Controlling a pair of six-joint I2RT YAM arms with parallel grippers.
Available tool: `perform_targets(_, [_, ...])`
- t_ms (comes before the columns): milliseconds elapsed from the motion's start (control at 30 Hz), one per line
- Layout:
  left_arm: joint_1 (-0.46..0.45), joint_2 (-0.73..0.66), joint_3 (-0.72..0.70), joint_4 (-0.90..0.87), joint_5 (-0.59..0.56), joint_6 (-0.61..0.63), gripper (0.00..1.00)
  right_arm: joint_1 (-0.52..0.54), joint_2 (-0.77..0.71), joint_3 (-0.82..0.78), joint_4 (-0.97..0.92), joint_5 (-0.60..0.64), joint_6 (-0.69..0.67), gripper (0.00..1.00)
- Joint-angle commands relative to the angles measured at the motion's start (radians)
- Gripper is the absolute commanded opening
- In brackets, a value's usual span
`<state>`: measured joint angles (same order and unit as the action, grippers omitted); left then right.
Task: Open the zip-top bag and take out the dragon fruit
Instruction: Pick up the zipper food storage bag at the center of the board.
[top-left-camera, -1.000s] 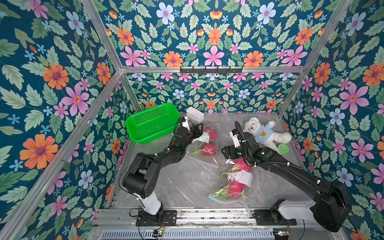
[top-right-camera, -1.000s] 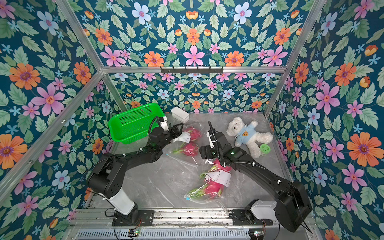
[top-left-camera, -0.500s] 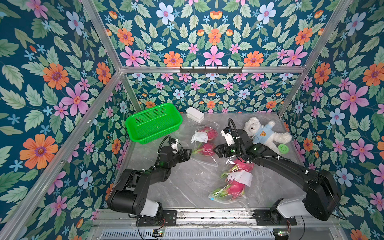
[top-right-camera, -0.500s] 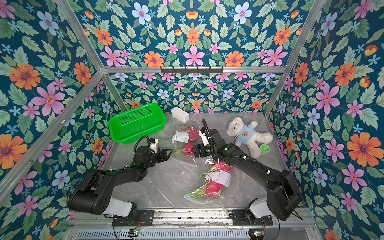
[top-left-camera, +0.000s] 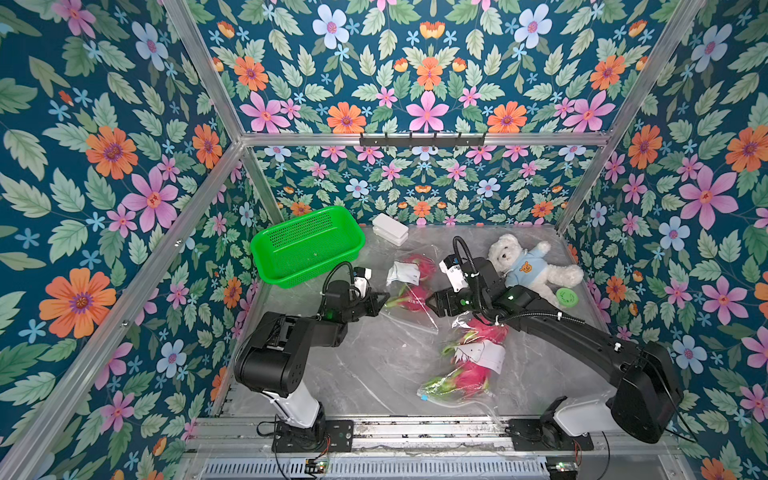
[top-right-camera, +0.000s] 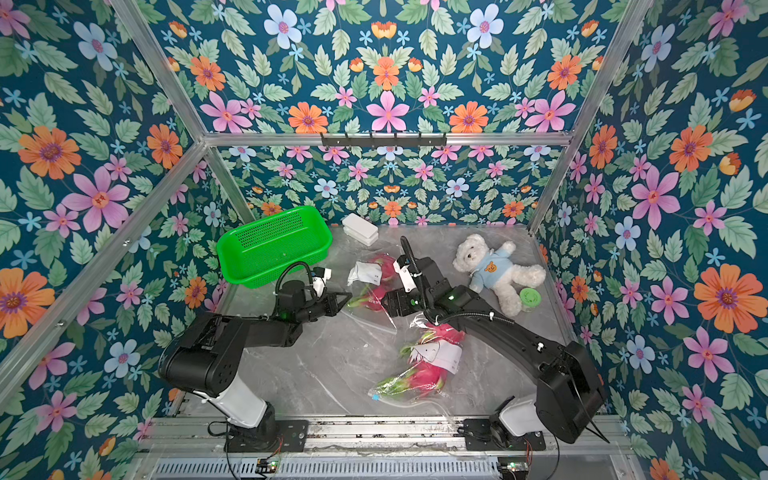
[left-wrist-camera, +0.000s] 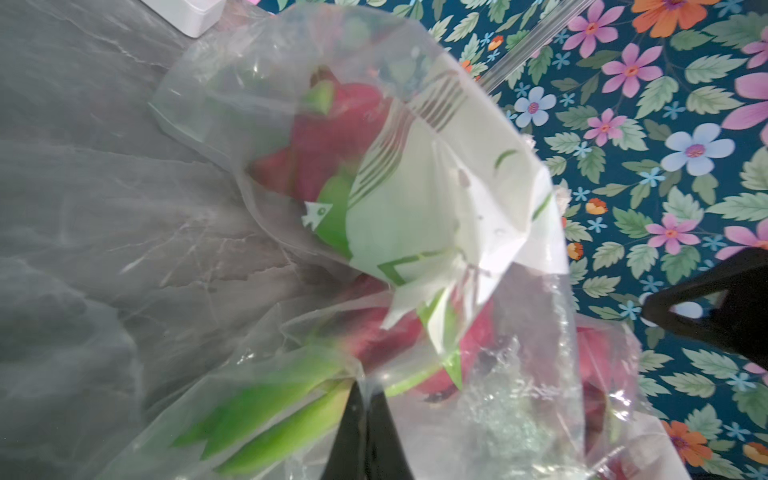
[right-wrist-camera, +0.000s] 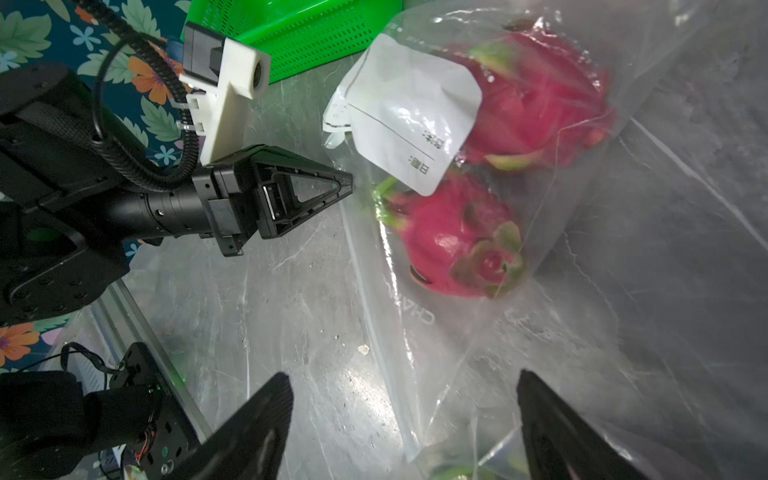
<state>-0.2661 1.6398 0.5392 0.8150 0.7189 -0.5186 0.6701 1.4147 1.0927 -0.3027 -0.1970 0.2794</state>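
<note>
A clear zip-top bag (top-left-camera: 409, 321) lies mid-table with two magenta dragon fruit (top-left-camera: 412, 297) (right-wrist-camera: 449, 237) and a white label (right-wrist-camera: 407, 112) inside. My left gripper (top-left-camera: 385, 296) (left-wrist-camera: 365, 388) is shut on the bag's near-left edge, with plastic film pinched between its tips. From the bag's right side my right gripper (top-left-camera: 430, 300) (right-wrist-camera: 402, 374) faces it, open, its fingers spread over the bag's zip edge (right-wrist-camera: 374, 316) and holding nothing. In the right wrist view the left gripper (right-wrist-camera: 348, 183) touches the bag beside the label.
A second clear bag (top-left-camera: 461, 386) with two more dragon fruit (top-left-camera: 467, 376) lies front right, under my right arm. A green basket (top-left-camera: 305, 245) stands back left beside a white box (top-left-camera: 390, 228). A teddy bear (top-left-camera: 525, 266) and green lid (top-left-camera: 566, 297) lie back right.
My left gripper drew back from the bag's far end, came to its near-left edge and shut on the film. My right gripper shifted left toward the bag, still open.
</note>
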Motion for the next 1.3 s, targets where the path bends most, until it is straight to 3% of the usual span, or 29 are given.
perform_targets(0, [-0.01, -0.041, -0.008, 0.046, 0.055, -0.062, 0.0, 0.018, 0.0, 0.021, -0.029, 0.016, -0.073, 0.85])
perform_targets(267, [-0.095, -0.092, 0.035, 0.003, 0.017, -0.106, 0.0, 0.067, 0.059, 0.078, -0.044, 0.041, -0.15, 0.82])
perform_targets(533, [-0.143, -0.036, 0.139, -0.054, 0.022, -0.152, 0.0, 0.144, 0.139, 0.019, 0.077, 0.244, -0.399, 0.83])
perform_targets(733, [-0.15, -0.024, 0.164, -0.051, 0.016, -0.169, 0.0, 0.15, 0.251, 0.032, 0.146, 0.43, -0.427, 0.91])
perform_targets(800, [-0.151, -0.024, 0.164, -0.05, 0.018, -0.174, 0.0, 0.145, 0.304, 0.05, 0.165, 0.462, -0.419, 0.9])
perform_targets(833, [-0.151, -0.024, 0.165, -0.049, 0.019, -0.176, 0.0, 0.138, 0.324, 0.067, 0.153, 0.457, -0.408, 0.86])
perform_targets(900, [-0.151, -0.026, 0.164, -0.051, 0.021, -0.176, 0.0, 0.129, 0.343, 0.094, 0.139, 0.453, -0.379, 0.69])
perform_targets(1067, [-0.151, -0.039, 0.162, -0.051, 0.01, -0.179, 0.0, 0.119, 0.307, 0.088, 0.149, 0.325, -0.326, 0.0])
perform_targets(1167, [-0.141, -0.064, 0.175, -0.079, -0.006, -0.153, 0.02, 0.103, 0.272, 0.09, 0.116, 0.222, -0.275, 0.0])
perform_targets(1200, [-0.134, -0.079, 0.184, -0.103, -0.013, -0.132, 0.12, 0.091, 0.256, 0.09, 0.108, 0.185, -0.255, 0.0])
perform_targets(1267, [-0.106, -0.122, 0.21, -0.181, -0.042, -0.068, 0.46, 0.049, 0.2, 0.087, 0.095, 0.055, -0.188, 0.0])
